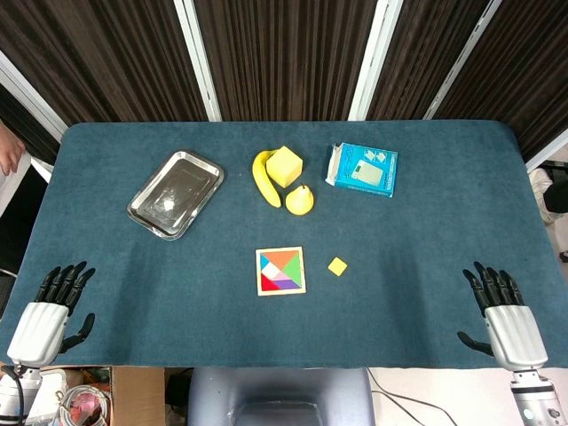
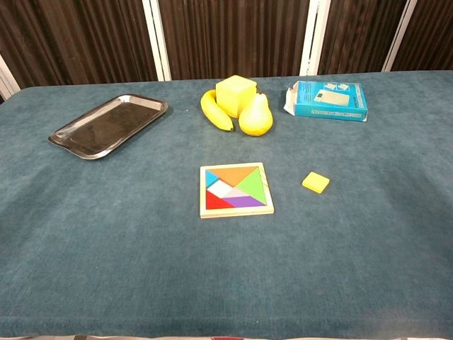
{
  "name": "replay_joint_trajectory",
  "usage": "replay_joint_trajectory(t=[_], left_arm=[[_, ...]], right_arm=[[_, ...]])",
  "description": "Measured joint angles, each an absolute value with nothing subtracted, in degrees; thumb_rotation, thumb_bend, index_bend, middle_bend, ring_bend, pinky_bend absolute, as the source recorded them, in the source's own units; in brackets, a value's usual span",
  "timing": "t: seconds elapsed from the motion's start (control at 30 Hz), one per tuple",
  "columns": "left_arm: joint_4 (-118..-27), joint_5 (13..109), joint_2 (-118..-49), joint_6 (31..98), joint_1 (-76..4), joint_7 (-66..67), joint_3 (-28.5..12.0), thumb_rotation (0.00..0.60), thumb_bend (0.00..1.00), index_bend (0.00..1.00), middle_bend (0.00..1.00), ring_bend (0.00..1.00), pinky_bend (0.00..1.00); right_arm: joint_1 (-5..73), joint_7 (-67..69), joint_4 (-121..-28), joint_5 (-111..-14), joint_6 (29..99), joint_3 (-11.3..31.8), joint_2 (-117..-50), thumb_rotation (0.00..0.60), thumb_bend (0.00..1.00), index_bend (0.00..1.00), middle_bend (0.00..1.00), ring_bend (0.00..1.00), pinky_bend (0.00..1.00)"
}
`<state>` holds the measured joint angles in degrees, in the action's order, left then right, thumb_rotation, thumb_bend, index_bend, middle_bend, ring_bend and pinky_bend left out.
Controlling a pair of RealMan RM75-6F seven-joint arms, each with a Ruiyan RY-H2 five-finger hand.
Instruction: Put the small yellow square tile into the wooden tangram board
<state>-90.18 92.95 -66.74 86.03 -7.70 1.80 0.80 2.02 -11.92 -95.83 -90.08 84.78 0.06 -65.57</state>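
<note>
Head view. I see the task not yet begun. The small yellow square tile [image 1: 337,266] lies flat on the blue table cloth [image 1: 426,231], just to the right of the wooden tangram board [image 1: 280,271] and apart from it. My left hand [image 1: 49,311] hovers above the near left edge of the table, fingers spread, holding nothing. My right hand [image 1: 504,315] hovers above the near right edge, likewise spread and empty. Both are well apart from the tile; the right hand is the nearer of the two, so I judge it the natural one for the pick. All steps remain: reach, grasp, carry, seat the tile. The metal tray [image 1: 146,200] at far left holds nothing; I see only a glare spot on its floor. A banana [image 1: 262,177], a yellow cube [image 1: 284,165] and a pear [image 1: 299,201] cluster behind the board; a blue box [image 1: 364,169] lies to their right.

Chest view. Neither hand appears here. The board [image 2: 236,209] holds coloured pieces: orange, green, purple, red, blue. A pale patch left of centre [image 2: 224,189] looks to me like the open slot for the tile [image 2: 316,182], though I cannot tell its exact shape. The tray [image 2: 71,134] is again bare inside.
</note>
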Motion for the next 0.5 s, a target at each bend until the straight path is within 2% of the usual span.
replay_joint_trajectory(t=[0.17, 0.3, 0.5], left_arm=[[-89.83, 94.04, -66.60, 86.60, -7.66, 0.36, 0.88, 0.600, 0.46, 0.00, 0.01, 0.00, 0.00], [-90.37, 94.18, -66.54, 86.37, -7.91, 0.70, 0.81, 0.600, 0.47, 0.00, 0.01, 0.00, 0.00], [-90.55, 94.18, -66.56, 85.74, -8.15, 1.39, 0.89, 0.600, 0.48, 0.00, 0.01, 0.00, 0.00]], right_arm=[[2.94, -11.54, -94.30, -93.09, 85.02, -0.07, -66.69, 0.600, 0.11, 0.01, 0.00, 0.00, 0.00], [5.14, -11.58, -92.09, -97.84, 84.85, 0.01, -68.33, 0.600, 0.11, 0.12, 0.00, 0.00, 0.00], [11.78, -20.10, -93.86, -98.99, 76.04, 1.90, -68.17, 0.600, 0.11, 0.24, 0.00, 0.00, 0.00]])
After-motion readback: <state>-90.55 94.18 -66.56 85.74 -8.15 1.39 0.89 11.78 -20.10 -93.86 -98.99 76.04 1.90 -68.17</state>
